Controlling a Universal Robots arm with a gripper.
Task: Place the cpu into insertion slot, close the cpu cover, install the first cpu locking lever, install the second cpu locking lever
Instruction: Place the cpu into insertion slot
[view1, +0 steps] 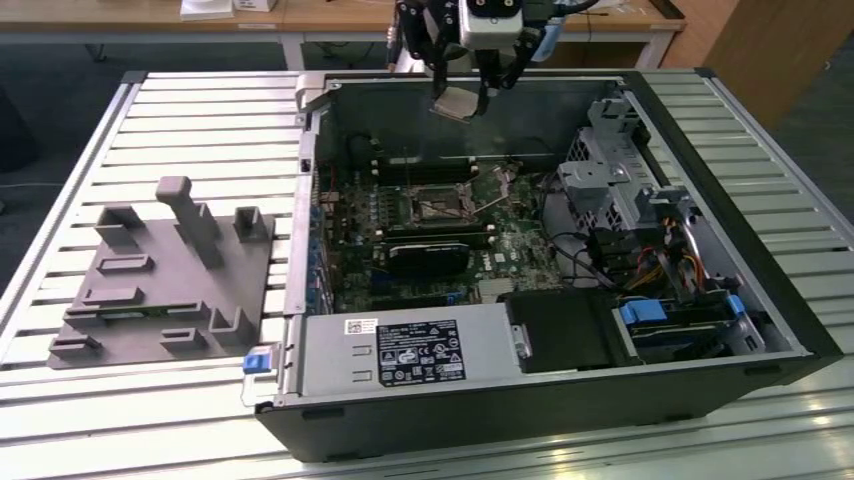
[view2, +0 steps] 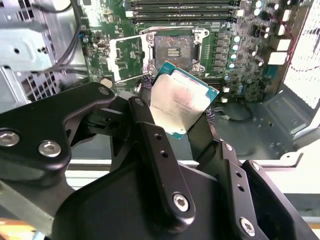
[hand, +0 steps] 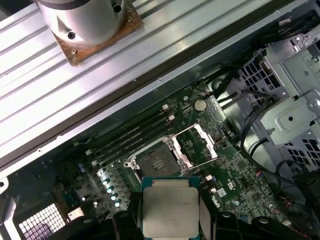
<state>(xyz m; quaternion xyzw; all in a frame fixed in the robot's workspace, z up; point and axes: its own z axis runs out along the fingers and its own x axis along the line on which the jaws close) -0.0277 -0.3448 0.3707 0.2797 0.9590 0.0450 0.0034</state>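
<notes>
My gripper (view1: 459, 97) hangs above the far end of the open computer case, shut on the cpu (view1: 454, 104), which sits tilted between the two black fingers (view2: 141, 107). The chip's pale silvery face (view2: 181, 102) shows in both wrist views, edged in green (hand: 170, 212). Well below it on the green board lies the insertion slot (view1: 438, 207), a square socket with a dark centre (view2: 172, 50) (hand: 155, 162). The cpu cover (view2: 127, 57) (hand: 197, 146) is swung open and lies beside the socket, so the socket is bare.
The case (view1: 747, 300) lies on a slatted aluminium table (view1: 80, 180). Long black memory slots (view1: 427, 165) run just behind the socket, and a black fan unit (view1: 427, 255) lies in front. A drive cage with cables (view1: 614, 185) fills the exterior view's right. A grey fixture block (view1: 167, 265) stands at the left.
</notes>
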